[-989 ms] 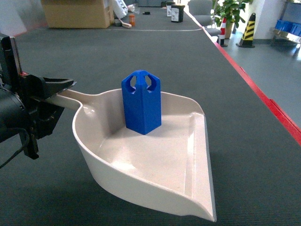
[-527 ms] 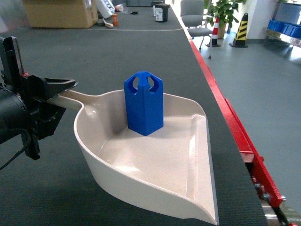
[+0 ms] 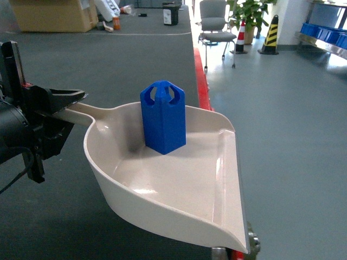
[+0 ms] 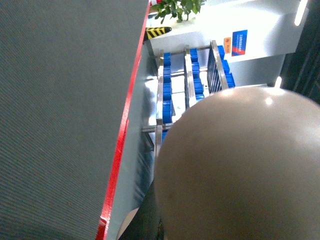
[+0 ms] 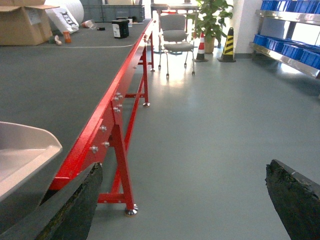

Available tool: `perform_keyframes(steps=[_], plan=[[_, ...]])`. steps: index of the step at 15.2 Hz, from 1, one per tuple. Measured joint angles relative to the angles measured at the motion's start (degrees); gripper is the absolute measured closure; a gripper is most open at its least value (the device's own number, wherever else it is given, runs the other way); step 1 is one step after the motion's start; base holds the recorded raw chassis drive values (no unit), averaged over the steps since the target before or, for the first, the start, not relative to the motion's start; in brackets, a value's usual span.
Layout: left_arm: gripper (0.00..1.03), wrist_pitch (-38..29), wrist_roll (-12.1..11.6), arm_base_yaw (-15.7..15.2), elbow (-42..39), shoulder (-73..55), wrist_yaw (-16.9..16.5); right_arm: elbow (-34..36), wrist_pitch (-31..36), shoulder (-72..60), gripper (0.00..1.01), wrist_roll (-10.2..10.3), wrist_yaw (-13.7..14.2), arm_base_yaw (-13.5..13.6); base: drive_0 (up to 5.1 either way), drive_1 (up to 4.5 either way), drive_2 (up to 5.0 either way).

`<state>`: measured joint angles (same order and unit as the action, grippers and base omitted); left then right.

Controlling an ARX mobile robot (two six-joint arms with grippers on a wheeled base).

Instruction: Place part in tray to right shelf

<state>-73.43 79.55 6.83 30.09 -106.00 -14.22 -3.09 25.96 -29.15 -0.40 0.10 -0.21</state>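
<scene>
The cream tray (image 3: pixel 179 184) hangs in the air in the head view, and my left gripper (image 3: pixel 66 106) is shut on its long handle at the left. The blue part (image 3: pixel 163 118) stands upright at the back of the tray's floor. From the left wrist view, the tray's underside (image 4: pixel 240 170) fills the lower right and hides the jaws. My right gripper (image 5: pixel 182 200) is open with only floor between its fingers, and the tray's edge (image 5: pixel 25 155) lies to its left. The right shelf (image 5: pixel 287 47) with blue crates stands far off at the right.
The dark-topped table (image 3: pixel 108 59) with its red edge (image 5: pixel 107 117) and red legs runs along the left. Grey floor (image 3: pixel 287 135) spreads to the right. An office chair (image 3: pixel 212 24), a potted plant, striped cones and a cardboard box (image 3: pixel 49 13) stand at the far end.
The head view has swung to the right: the table's red edge has slid left across the picture and open floor now fills the right. Tray, part and left gripper keep their places.
</scene>
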Motion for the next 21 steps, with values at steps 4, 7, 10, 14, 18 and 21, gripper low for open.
perform_keyframes(steps=[4,7,10,14,18,21], plan=[[0.88,0.24,0.00,0.00,0.00,0.00,-0.15,0.00,0.07,0.00,0.03,0.00,-0.02,0.00,4.6,-3.94,-0.6],[0.88,0.22,-0.02,-0.07,0.00,0.00,-0.09,0.00,0.02,0.00,0.03,0.00,-0.02,0.20,4.6,-3.95,-0.5],[0.88,0.20,-0.02,0.09,0.00,0.00,-0.13,0.00,0.00,0.00,0.03,0.00,-0.02,0.20,4.6,-3.95,-0.4],[0.88,0.15,0.00,0.09,0.00,0.00,-0.20,0.00,-0.13,-0.09,0.03,0.00,-0.02,0.20,4.2,-4.33,0.6],[0.88,0.24,0.00,0.09,-0.02,0.00,-0.28,0.00,-0.13,0.00,0.03,0.00,-0.02,0.20,5.0,-1.95,-2.8],[0.88,0.13,0.00,0.09,-0.02,0.00,-0.24,0.00,0.00,0.00,0.03,0.00,-0.02,0.20,4.7,-1.72,-3.5]])
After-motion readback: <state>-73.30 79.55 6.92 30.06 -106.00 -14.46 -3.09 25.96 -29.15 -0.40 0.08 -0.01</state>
